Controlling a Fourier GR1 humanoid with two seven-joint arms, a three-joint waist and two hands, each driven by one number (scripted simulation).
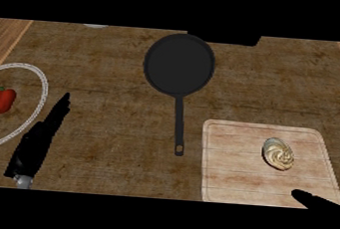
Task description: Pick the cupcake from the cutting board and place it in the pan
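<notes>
A cream-swirled cupcake (278, 154) sits on the right half of the pale wooden cutting board (232, 166). A black pan (179, 63) lies up the counter, its long handle pointing down toward the board's left edge. My right hand (316, 201) shows at the lower right corner, over the board's near edge, below the cupcake and apart from it; only a dark tip shows. My left hand (40, 136) stretches up at the left, fingers straight, holding nothing.
At the left edge a white plate (40, 85) holds a red pepper (2, 100), close to my left hand. A dark object (234, 38) sits at the far edge beyond the pan, and a pale round thing (95, 26) shows at the top left.
</notes>
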